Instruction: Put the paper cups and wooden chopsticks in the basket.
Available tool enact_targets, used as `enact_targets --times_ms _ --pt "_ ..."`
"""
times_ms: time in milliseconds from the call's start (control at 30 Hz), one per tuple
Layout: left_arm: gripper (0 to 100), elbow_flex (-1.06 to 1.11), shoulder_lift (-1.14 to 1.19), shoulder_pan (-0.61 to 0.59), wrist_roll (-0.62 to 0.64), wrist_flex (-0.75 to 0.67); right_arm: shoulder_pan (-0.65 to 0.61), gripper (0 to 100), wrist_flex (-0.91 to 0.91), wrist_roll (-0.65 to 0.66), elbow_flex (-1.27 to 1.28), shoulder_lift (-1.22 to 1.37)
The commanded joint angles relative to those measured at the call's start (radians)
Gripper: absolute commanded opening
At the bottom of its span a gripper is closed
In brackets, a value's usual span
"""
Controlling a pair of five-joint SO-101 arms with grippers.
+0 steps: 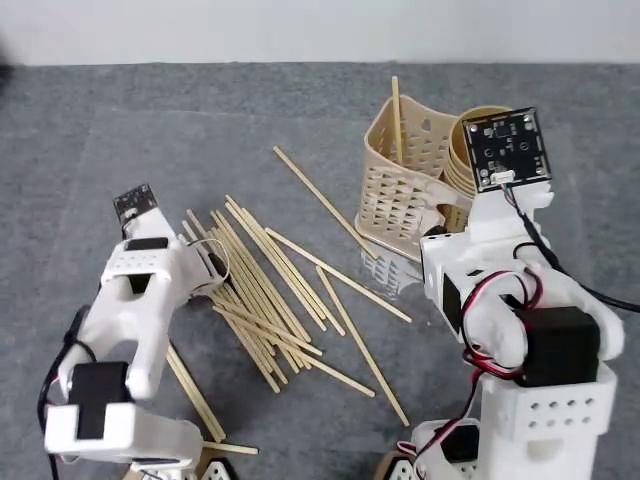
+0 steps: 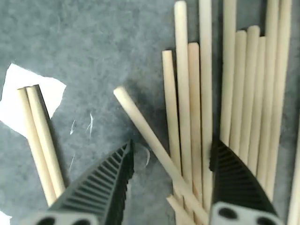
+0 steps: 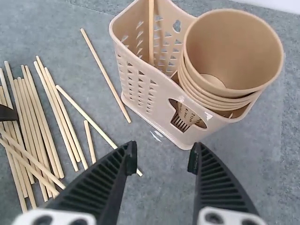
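Left tool (image 2: 172,145) and right tool (image 3: 163,147) stand open; basket (image 3: 140,79) holds stacked cups (image 3: 229,47), one chopstick (image 3: 151,23).

High view: fixed, up behind the arms (image 1: 130,330), looking down across the desk (image 1: 90,130) toward the far wall, mid range. Left wrist view: faces straight down past the left end effector (image 2: 172,145), very close to the chopsticks (image 2: 206,93). Right wrist view: higher, tilted down past the right end effector (image 3: 162,147) at the basket (image 3: 145,79). High and right wrist views share basket and chopsticks; left wrist view shares a few chopsticks.
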Motion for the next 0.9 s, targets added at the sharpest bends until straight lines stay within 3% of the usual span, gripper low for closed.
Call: enact_targets --times_ms 0,200,500,867 --pt "26 -0.133 0.098 0.008 0.008 0.074 0.013 19.8 0.008 0.014 -0.005 -0.016" --pt "25 -0.363 0.308 0.008 0.006 0.250 0.013 19.8 0.008 0.014 -0.005 -0.016" --pt "2 -0.582 0.471 0.063 0.006 0.370 0.013 19.8 0.008 0.014 -0.005 -0.018" --pt "1 -0.736 0.569 0.086 0.008 0.445 0.012 19.8 0.016 0.014 -0.002 -0.148"
